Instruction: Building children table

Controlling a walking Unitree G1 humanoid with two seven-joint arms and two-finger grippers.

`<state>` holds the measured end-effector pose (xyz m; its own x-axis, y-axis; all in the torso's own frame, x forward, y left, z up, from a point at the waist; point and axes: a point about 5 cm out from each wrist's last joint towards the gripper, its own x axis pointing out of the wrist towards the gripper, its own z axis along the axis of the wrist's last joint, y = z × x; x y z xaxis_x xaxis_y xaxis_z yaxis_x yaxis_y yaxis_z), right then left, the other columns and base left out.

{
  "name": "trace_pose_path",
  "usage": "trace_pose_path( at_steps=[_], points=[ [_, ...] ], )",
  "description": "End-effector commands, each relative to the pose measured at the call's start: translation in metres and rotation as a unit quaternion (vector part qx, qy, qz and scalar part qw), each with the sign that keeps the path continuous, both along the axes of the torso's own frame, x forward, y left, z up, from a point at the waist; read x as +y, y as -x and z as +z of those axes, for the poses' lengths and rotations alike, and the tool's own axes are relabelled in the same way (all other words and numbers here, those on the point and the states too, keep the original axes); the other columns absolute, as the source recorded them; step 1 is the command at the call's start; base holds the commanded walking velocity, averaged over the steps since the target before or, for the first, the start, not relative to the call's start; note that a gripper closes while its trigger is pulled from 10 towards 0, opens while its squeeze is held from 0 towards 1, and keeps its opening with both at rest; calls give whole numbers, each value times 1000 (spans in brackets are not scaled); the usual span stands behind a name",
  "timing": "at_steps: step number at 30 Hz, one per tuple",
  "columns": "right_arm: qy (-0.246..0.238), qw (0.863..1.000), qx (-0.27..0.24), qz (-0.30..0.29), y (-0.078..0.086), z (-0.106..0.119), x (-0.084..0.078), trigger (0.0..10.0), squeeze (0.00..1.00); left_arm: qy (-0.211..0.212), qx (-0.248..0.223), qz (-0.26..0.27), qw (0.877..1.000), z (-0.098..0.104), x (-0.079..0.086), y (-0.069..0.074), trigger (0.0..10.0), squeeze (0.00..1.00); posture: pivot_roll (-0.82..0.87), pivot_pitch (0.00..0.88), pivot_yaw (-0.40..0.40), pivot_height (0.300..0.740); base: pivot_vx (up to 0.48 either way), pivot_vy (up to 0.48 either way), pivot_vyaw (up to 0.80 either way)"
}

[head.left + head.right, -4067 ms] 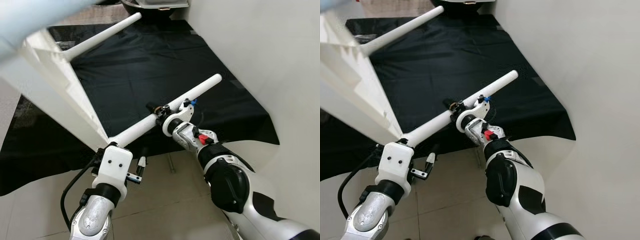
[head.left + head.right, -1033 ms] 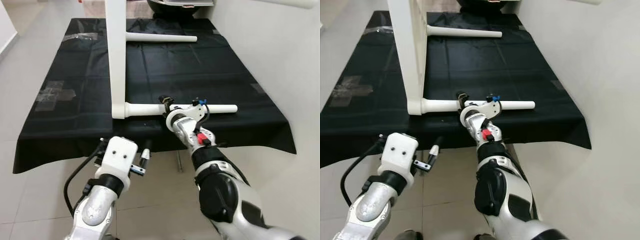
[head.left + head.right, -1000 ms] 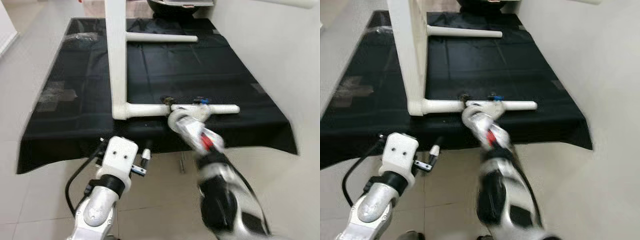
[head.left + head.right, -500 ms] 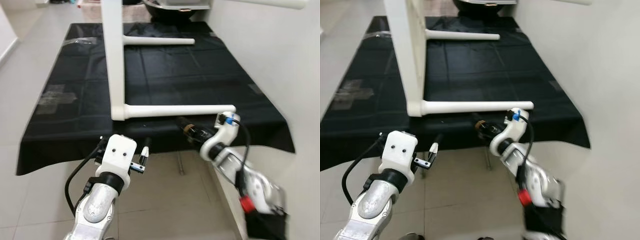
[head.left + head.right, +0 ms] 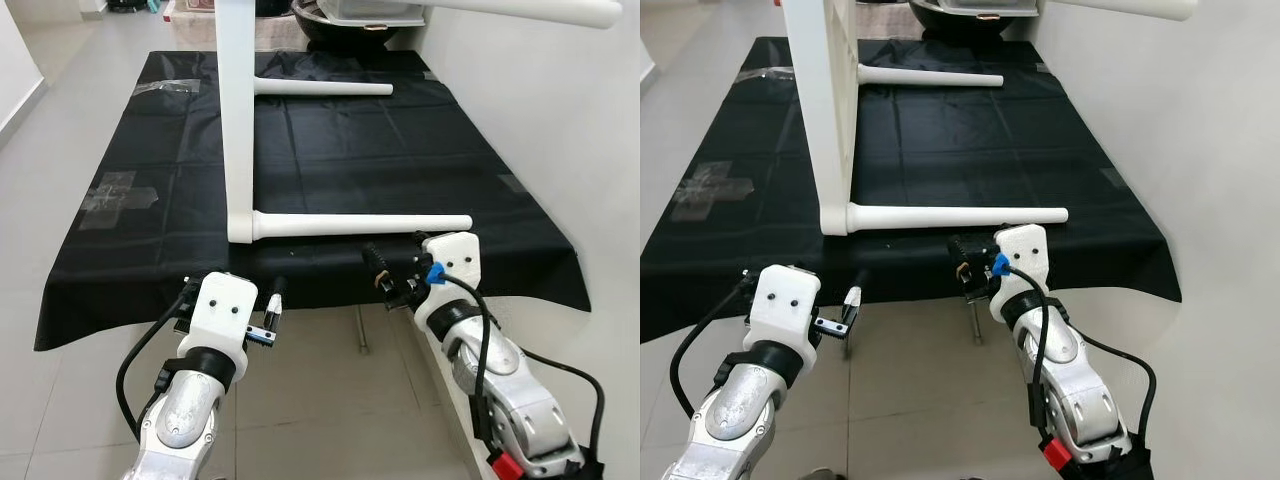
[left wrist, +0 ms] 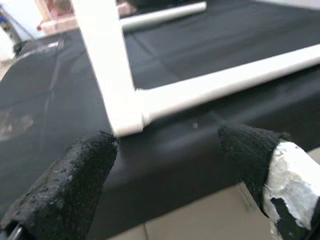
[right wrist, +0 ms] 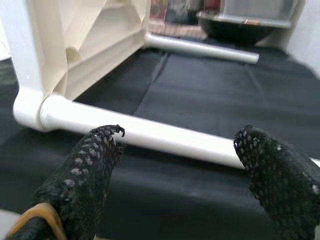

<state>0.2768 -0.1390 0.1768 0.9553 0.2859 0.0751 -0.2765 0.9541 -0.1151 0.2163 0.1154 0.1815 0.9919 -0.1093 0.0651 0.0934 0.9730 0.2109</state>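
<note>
The white children's table (image 5: 236, 120) was seen lying on its side on the black cloth (image 5: 340, 160), its near leg (image 5: 360, 223) pointing right. Both the left gripper (image 5: 268, 312) and the right gripper (image 5: 385, 275) were held off the near edge, fingers spread, nothing grasped. A re-grasp of a leg was judged next.

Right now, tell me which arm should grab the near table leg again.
Right. The right gripper hangs open just off the cloth's front edge, directly below the near leg's free half. The left gripper is also open but sits lower, nearer the corner joint under the tabletop.
</note>
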Motion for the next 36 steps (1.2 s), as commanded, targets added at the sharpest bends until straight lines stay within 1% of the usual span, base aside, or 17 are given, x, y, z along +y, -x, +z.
trace_pose_path(
  at_steps=[1, 6, 11, 12, 15, 18, 29, 32, 33, 34, 35, 36],
  points=[
    [5, 1000, -11, -7, 1, 0, -3, 10000, 0, -5, 5, -2, 1000, -4, 0, 1, 10000, 0, 105, 112, -69, 740, 398, -262, 0],
    [13, 999, -26, -15, 0, 0, -4, 10000, 0, -2, 6, 3, 1000, -5, 1, 0, 10000, 0, 103, 110, -73, 740, 406, -250, 0],
    [17, 999, -35, -16, -1, 1, -3, 10000, 0, 3, 5, 17, 1000, -4, 4, 0, 10000, 0, 104, 108, -71, 740, 386, 0, 0],
    [18, 999, -43, -17, -3, 4, -2, 10000, 0, 10, 3, 32, 999, -3, 9, -2, 10000, 0, 104, 105, -73, 740, 0, 0, 0],
    [18, 999, -43, -17, -3, 4, -2, 10000, 0, 10, 3, 32, 999, -3, 9, -2, 10000, 0, 104, 105, -73, 740, 0, 0, 0],
    [18, 998, -54, -16, -5, 7, 0, 10000, 0, 10, 1, 35, 999, -3, 11, -3, 10000, 0, 103, 97, -72, 740, 0, 0, 0],
    [23, 997, -67, -31, -6, 9, -2, 10000, 0, 9, -2, 32, 999, -3, 10, -7, 10000, 0, 99, 82, -69, 740, 0, 0, 0],
    [48, 994, -85, -50, -8, 13, -5, 10000, 0, 14, -2, 32, 999, -4, 10, -8, 10000, 0, 99, 80, -68, 740, 0, 0, 0],
    [75, 990, -101, -68, -9, 15, -9, 10000, 0, 17, -2, 33, 999, -4, 10, -10, 10000, 0, 98, 80, -68, 740, 0, 0, 0],
    [75, 990, -101, -68, -9, 15, -9, 10000, 0, 17, -2, 33, 999, -4, 10, -10, 10000, 0, 98, 80, -68, 740, 0, 0, 0],
    [97, 985, -116, -83, -10, 18, -12, 10000, 0, 21, -1, 33, 999, -4, 11, -11, 10000, 0, 98, 80, -68, 740, 0, 0, 0],
    [97, 985, -116, -83, -10, 18, -12, 10000, 0, 21, -1, 33, 999, -4, 11, -11, 10000, 0, 98, 80, -68, 740, 0, 0, 0]
  ],
)
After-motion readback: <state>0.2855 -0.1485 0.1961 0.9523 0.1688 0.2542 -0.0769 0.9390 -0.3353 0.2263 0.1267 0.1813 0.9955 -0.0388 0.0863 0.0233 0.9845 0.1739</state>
